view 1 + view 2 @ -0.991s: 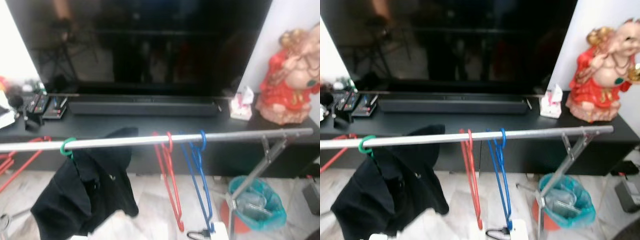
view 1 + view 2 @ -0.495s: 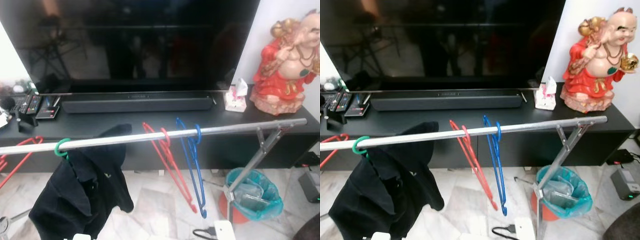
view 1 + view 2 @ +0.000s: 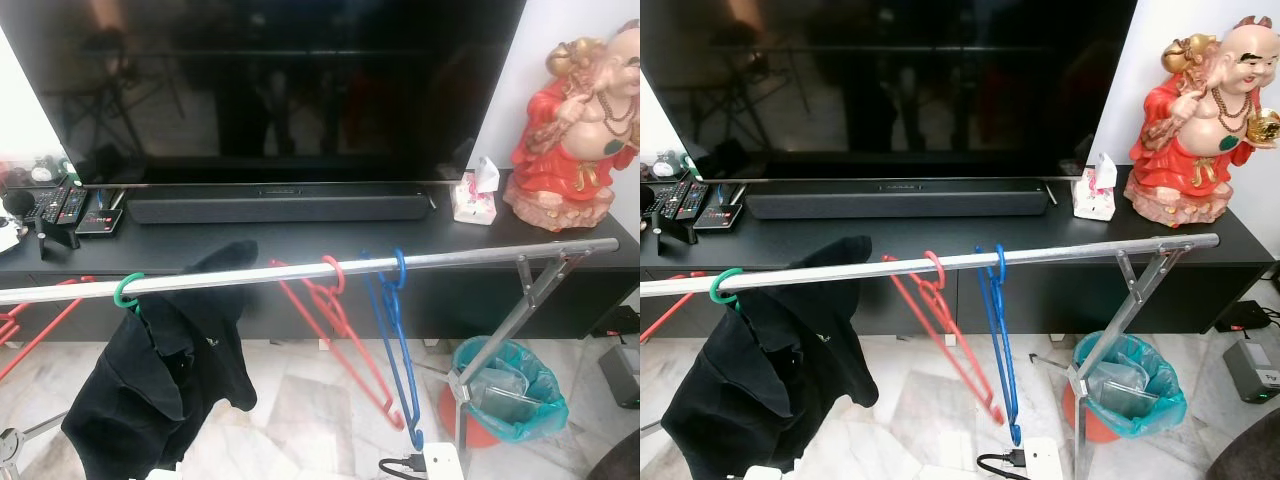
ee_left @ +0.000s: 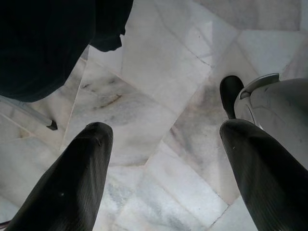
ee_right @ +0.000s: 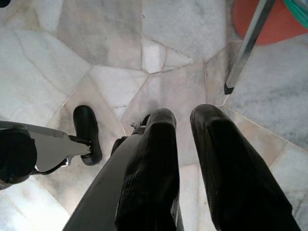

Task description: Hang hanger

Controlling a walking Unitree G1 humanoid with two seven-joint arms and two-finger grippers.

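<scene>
Left eye: we see the rail (image 3: 300,272) carrying a green hanger (image 3: 128,292) with a black garment (image 3: 165,370), a red hanger (image 3: 335,330) and a blue hanger (image 3: 395,340) mid-rail.
Left wrist: our left hand (image 4: 166,173) spread above marble floor (image 4: 159,86).
Right wrist: our right hand (image 5: 185,159) nearly pressed together, empty.

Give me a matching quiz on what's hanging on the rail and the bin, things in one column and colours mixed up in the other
Things:
1. garment
2. hanger beside the blue one
3. hook over the garment
4. bin liner

Colours:
A. green
B. teal
C. black
D. red

Pairs: 1-C, 2-D, 3-A, 4-B
</scene>
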